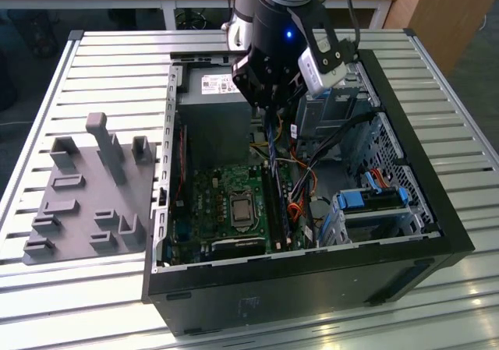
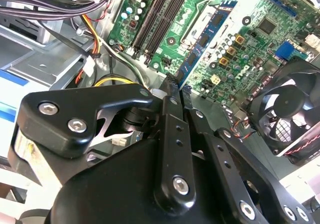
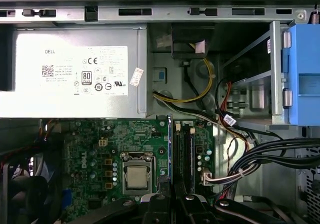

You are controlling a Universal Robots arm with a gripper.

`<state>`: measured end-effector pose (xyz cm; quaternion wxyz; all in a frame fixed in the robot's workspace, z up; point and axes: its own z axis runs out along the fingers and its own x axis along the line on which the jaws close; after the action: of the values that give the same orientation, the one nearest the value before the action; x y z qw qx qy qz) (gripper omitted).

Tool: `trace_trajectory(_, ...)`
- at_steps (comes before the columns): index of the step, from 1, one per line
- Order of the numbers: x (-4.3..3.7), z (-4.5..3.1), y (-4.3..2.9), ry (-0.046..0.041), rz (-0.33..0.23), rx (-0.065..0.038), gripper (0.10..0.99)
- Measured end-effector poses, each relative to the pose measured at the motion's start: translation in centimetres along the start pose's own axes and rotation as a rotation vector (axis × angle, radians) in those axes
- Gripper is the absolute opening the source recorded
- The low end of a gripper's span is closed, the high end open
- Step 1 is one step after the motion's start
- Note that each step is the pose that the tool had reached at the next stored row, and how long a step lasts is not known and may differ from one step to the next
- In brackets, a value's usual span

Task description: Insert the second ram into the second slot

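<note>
Blue and thin, the long blue memory stick (image 2: 206,38) with dark chips is pinched by one end in the black metal gripper (image 2: 178,88). The two fingers (image 2: 170,97) are pressed flat against its faces, and the rest of the stick juts past the fingertips toward the green motherboard (image 2: 240,44).

In the exterior view the gripper (image 1: 270,110) hangs over the open black computer case (image 1: 312,288), at about twelve o'clock from the square silver processor socket (image 1: 240,210). The stick points down at the board. I cannot tell whether its far end touches anything.

In the first wrist view the stick (image 3: 170,144) shows edge-on as a narrow blue line. It runs parallel to the long black memory slots (image 3: 184,151), just beside them on the socket's side, and it is not seated in any of them.

The grey metal power supply box (image 1: 210,108) sits at ten o'clock inside the case, and a blue plastic drive caddy (image 1: 374,200) sits at four o'clock. A grey plastic fixture plate (image 1: 86,186) lies at nine o'clock from the case on the slatted aluminium table (image 1: 101,54). A black round fan (image 2: 287,109) shows in the second wrist view.
</note>
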<state>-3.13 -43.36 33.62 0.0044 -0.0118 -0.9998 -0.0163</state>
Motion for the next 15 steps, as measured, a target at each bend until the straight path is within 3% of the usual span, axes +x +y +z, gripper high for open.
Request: trace_trajectory(15,0.0,0.43,-0.01,0.0,0.0,0.0,0.137)
